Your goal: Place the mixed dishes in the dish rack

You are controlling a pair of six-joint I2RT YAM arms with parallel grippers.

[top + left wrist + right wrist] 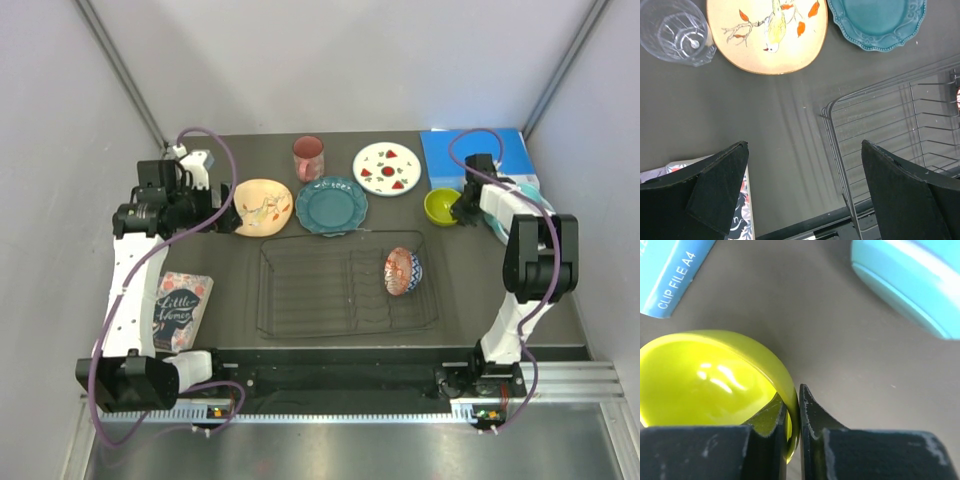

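The black wire dish rack (pixel 300 290) (pixel 875 125) stands mid-table with the pink patterned bowl (pixel 403 270) inside at its right. Behind it lie the cream-yellow floral plate (pixel 262 206) (pixel 767 35), the teal scalloped plate (pixel 331 204) (pixel 877 22), the white plate with red marks (pixel 387 168) and the pink-red mug (pixel 308 157). The small clear glass (pixel 675 31) stands left of the cream plate. My right gripper (pixel 461 212) (pixel 792 412) is shut on the rim of the lime-green bowl (pixel 441 206) (pixel 705 380). My left gripper (pixel 222 212) (pixel 805 150) hangs open over bare table near the rack's left corner.
A blue binder (pixel 480 155) (pixel 672 277) lies at the back right, with teal headphones (pixel 910 285) beside the green bowl. A book (pixel 180 310) rests by the left arm. Grey walls enclose the table on three sides.
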